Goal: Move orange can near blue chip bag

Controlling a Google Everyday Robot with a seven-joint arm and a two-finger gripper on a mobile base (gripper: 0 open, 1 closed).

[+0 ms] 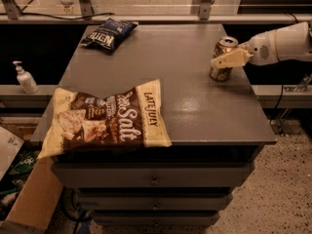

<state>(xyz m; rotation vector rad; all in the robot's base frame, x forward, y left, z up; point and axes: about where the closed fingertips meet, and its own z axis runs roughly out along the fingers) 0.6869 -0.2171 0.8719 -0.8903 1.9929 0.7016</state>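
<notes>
The orange can (221, 73) stands upright near the right edge of the grey table (195, 106). My gripper (225, 60) reaches in from the right on a white arm (282, 43) and lies across the front of the can's upper half, at or touching it. The blue chip bag (108, 33), with white "Kettle" lettering, lies at the far left corner of the table, well away from the can.
A large cream-and-brown "Late July" bag (109, 118) lies at the table's front left, overhanging the edge. A pump bottle (25, 78) stands on a ledge to the left. A cardboard box (34, 199) sits on the floor at lower left. Drawers run below the tabletop.
</notes>
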